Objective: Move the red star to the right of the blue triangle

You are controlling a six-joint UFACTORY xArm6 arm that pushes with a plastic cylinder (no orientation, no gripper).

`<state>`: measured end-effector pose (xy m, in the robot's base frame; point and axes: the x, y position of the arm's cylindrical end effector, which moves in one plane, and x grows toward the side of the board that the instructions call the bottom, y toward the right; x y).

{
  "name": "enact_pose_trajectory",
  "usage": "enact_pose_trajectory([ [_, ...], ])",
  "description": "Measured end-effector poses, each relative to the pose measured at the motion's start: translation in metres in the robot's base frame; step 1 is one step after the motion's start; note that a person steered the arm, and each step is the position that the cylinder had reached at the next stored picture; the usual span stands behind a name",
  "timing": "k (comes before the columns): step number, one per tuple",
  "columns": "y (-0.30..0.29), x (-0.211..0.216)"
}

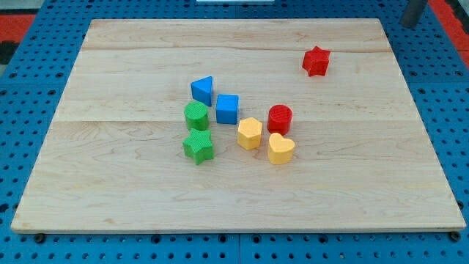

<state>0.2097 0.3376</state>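
The red star [316, 61] lies alone on the wooden board [132, 183], toward the view's upper right. The blue triangle [203, 90] lies near the middle, well to the left of and a little below the star, at the top of a cluster of blocks. The dark rod enters at the view's top right corner. My tip [411, 26] is just past the board's top right corner, to the right of and above the red star, touching no block.
A blue cube [227, 109] sits to the right of and a little below the triangle, a green cylinder [196, 116] and a green star [198, 146] under the triangle. A yellow hexagon [249, 133], a red cylinder [279, 119] and a yellow heart [281, 149] lie to the cluster's right.
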Motion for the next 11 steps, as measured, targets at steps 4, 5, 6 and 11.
enact_pose_trajectory([
  [4,0.000,0.016],
  [5,0.000,0.025],
  [6,0.000,0.028],
  [11,-0.050,0.002],
])
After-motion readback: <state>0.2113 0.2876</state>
